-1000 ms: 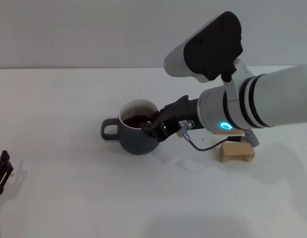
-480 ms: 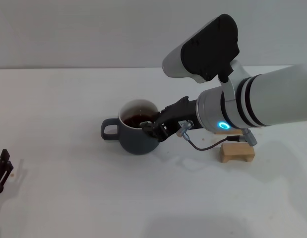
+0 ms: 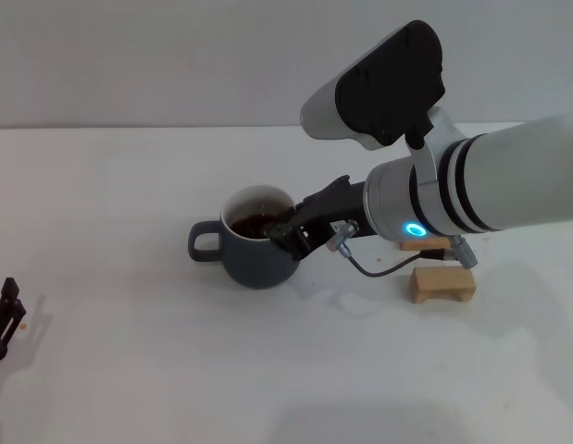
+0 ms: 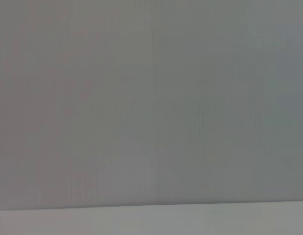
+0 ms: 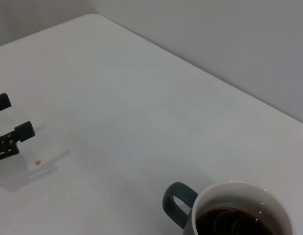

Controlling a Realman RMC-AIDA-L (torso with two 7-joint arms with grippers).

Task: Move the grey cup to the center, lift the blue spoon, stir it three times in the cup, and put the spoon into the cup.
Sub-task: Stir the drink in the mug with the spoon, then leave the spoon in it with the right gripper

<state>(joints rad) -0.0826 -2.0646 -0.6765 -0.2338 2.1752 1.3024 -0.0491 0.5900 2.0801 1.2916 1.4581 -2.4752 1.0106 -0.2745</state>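
From the head view we see the grey cup (image 3: 255,248) near the middle of the white worktop (image 3: 129,185), handle toward the left edge. Our right gripper (image 3: 291,235) sits at its rim; we cannot tell its opening. A wooden block (image 3: 442,283) lies nearer the right edge. Our left gripper (image 3: 4,319) rests at the left edge, open.

The left wrist view shows only blank wall and a strip of worktop.

In the right wrist view, the cup (image 5: 229,210) holds dark liquid (image 5: 232,223), with open worktop (image 5: 117,107) stretching to the far edge.
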